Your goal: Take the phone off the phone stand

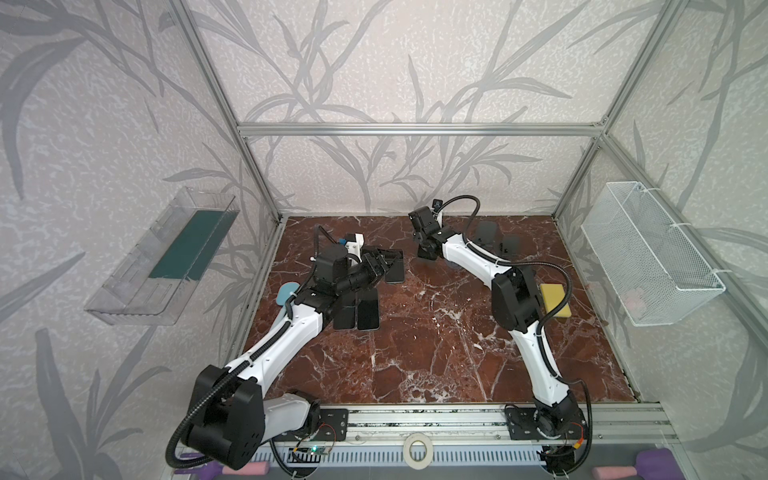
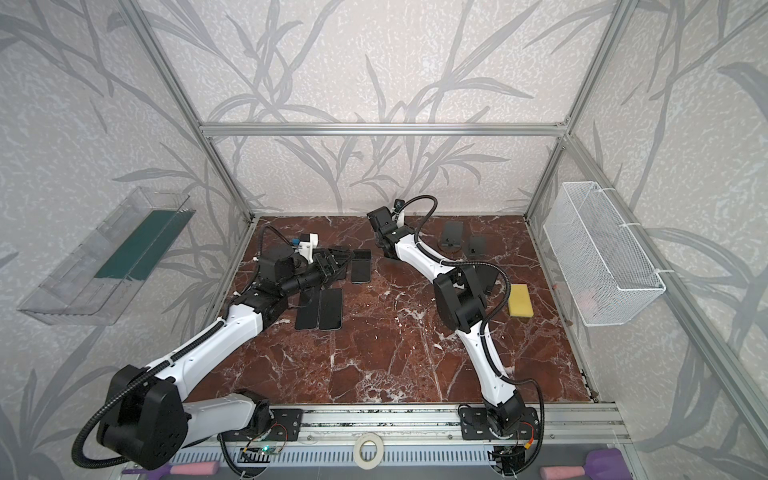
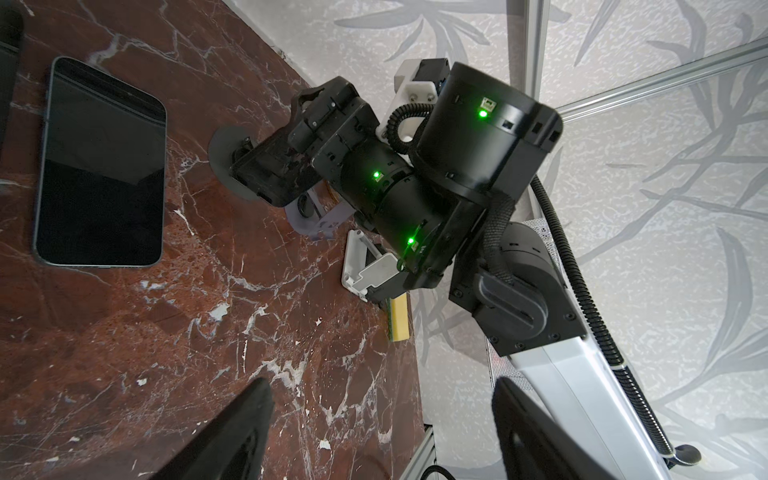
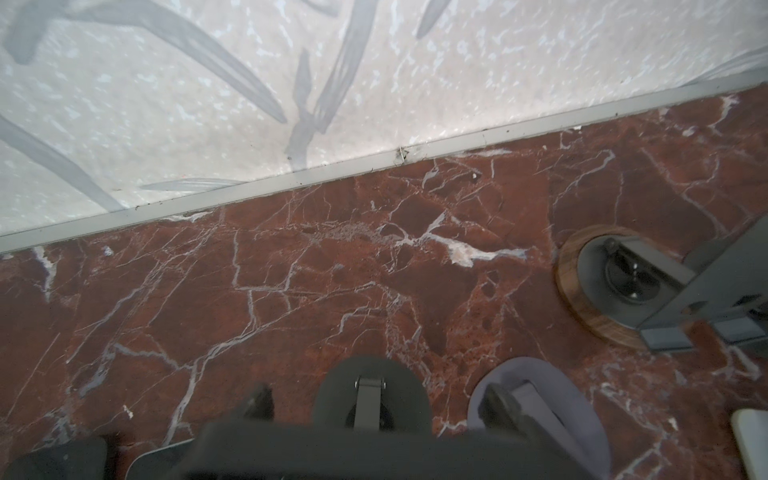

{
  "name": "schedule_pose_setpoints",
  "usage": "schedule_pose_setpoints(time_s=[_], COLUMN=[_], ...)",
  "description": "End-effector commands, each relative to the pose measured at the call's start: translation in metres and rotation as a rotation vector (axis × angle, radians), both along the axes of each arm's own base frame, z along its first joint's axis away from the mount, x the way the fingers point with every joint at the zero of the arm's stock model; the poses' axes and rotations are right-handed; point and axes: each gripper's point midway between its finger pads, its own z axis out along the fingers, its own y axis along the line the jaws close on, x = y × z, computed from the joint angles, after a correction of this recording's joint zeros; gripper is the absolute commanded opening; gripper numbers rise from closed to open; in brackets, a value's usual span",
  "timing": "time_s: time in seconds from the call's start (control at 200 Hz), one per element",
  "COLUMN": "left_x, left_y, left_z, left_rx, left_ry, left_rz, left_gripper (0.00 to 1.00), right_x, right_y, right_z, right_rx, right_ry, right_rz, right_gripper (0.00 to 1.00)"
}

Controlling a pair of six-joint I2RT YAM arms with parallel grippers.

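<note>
Two grippers differ: toward the left edge of the surface (image 1: 415,353) the left gripper (image 1: 385,261) hangs spread and empty over loose handsets (image 1: 368,309). Farther, near the back edge's middle, the right gripper (image 1: 427,250) straddles the phone (image 3: 262,176) on its round-based phone stand (image 4: 399,374), so that arm should lift it; whether its jaws pinch yet I cannot tell.

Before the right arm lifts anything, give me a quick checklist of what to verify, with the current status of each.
1. Right gripper straddles the phone: ok.
2. Grip firmly closed on phone: cannot tell.
3. Phone seated on the dark stand: ok.
4. Left gripper open, empty, clear of that stand: ok.
5. Clearance from the lilac stand alongside: cannot tell; a finger overlaps it in the right wrist view.
</note>
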Motion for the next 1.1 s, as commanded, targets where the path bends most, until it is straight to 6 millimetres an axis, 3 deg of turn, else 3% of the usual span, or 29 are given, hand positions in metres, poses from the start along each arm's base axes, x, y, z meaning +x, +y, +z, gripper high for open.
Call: schedule_pose_setpoints(time_s=[0.0,0.26,0.455,0.87,1.095], left_x=[-0.001,-0.002,-0.001,0.001,-0.003], left_y=[-0.001,-0.002,-0.002,-0.001,0.003], left_z=[0.014,0.016,0.012,0.006,0.023], left_rx=[-0.02,-0.03,-0.024,-0.019,-0.039], left_ry=[-0.032,-0.035,-0.025,-0.01,-0.051], left_rz=[-0.003,-0.008,-0.003,0.002,0.012], left_gripper=[0.83,0.83,0.83,0.83,0.83], right_x=[0.003,-0.001,-0.01,-0.027,-0.045], right_y=[0.001,0.005,0.009,0.003,-0.006], right_z=[0.021,0.035,0.063,0.095,0.123], right_rx=[0.021,0.055,0.082,0.074,0.05], right_ry=[-0.043,-0.068,-0.122,-0.161,-0.187], right_rz=[0.021,0.07,0.133,0.192,0.23], right_gripper=[0.74,0.68,0.68,0.67,0.67])
